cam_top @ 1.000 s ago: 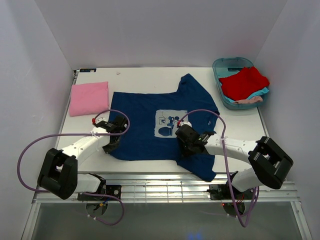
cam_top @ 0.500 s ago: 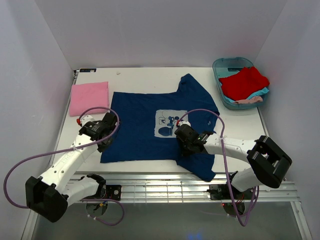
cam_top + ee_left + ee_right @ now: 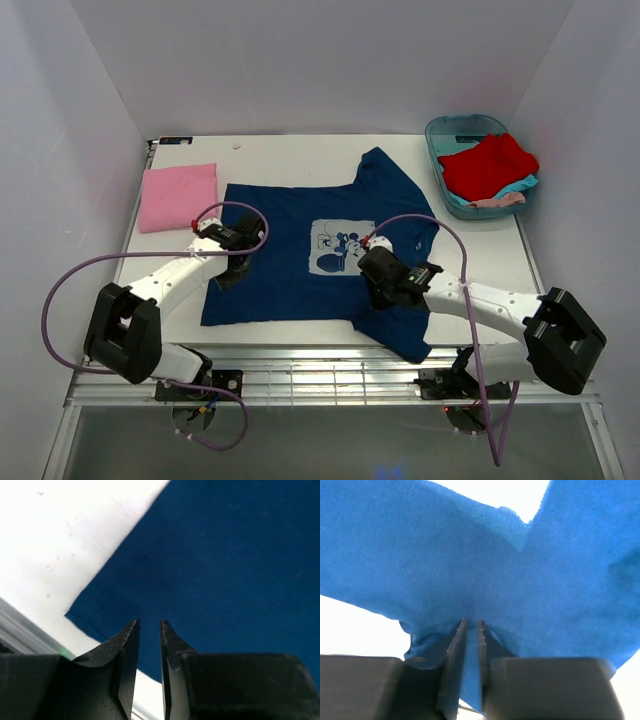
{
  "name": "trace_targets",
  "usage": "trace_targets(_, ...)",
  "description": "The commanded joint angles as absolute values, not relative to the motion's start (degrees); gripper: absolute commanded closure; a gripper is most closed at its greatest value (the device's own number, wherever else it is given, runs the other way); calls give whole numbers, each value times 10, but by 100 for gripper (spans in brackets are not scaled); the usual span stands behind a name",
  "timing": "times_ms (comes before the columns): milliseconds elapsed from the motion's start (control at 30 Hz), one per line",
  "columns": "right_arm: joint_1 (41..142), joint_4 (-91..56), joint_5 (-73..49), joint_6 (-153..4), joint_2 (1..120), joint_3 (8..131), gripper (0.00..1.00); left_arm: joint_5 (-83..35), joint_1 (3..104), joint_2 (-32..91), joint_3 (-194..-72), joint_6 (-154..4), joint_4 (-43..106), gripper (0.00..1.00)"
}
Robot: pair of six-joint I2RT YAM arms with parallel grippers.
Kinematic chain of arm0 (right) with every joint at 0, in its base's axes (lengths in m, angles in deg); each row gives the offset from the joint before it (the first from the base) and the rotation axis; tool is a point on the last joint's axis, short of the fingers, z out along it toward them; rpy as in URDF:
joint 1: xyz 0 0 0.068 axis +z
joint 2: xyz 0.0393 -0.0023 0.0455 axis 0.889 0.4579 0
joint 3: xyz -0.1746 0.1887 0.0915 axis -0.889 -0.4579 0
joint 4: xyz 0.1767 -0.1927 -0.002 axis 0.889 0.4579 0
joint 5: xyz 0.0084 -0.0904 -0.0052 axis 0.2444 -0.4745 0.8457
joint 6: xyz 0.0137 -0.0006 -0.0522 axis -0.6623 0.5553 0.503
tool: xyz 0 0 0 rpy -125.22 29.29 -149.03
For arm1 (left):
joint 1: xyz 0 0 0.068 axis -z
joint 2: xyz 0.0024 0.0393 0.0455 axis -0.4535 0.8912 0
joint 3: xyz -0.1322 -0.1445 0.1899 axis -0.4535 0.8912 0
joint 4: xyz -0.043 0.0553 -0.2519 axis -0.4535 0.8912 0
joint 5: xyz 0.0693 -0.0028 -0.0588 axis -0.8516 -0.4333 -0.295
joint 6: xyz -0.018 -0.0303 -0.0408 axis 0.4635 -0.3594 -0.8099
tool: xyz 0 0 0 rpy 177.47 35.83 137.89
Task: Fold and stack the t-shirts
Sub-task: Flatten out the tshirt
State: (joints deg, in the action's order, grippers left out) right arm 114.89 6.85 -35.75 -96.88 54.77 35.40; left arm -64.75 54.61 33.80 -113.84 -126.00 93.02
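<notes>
The right gripper (image 3: 470, 626) is nearly shut and empty just above the navy blue cloth t-shirt with pale print (image 3: 285, 280) — the left gripper (image 3: 149, 626), narrowly parted and empty, should grip the hem before lifting

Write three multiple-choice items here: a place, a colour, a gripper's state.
1. The pink t-shirt lies: A) on the table, left of the navy t-shirt; B) on the floor; C) over an arm.
2. The top cloth in the tub is: A) yellow; B) black; C) red.
3. The right gripper is: A) wide open; B) nearly shut and empty above the navy t-shirt; C) out of view.
Answers: 1 A, folded by the far-left edge; 2 C, a red t-shirt heaps there; 3 B, blue cloth lies below its jaws.
</notes>
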Motion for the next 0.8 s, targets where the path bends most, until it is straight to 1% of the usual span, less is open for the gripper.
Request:
trace_targets(0,1148,102,-381,-985,514,362,77,-646,552,339,-1173,-1230,886,68)
trace_targets(100,1148,113,-381,-993,505,354,67,-634,551,353,-1177,-1221,875,68)
trace_targets(167,1149,111,-371,-1000,509,339,62,-627,553,362,-1177,-1215,869,67)
trace_targets(300,1148,88,-353,-1010,521,307,60,-619,554,368,-1176,-1209,860,66)
trace_targets(400,1148,66,-340,-1018,524,286,59,-620,555,364,-1176,-1202,857,64)
trace_targets(600,1149,53,-337,-1022,529,273,60,-623,554,356,-1174,-1199,858,64)
trace_targets(667,1148,53,-338,-1021,527,273,62,-623,555,353,-1171,-1200,858,64)
trace_targets(767,1148,53,-338,-1020,520,279,68,-622,555,353,-1166,-1200,858,64)
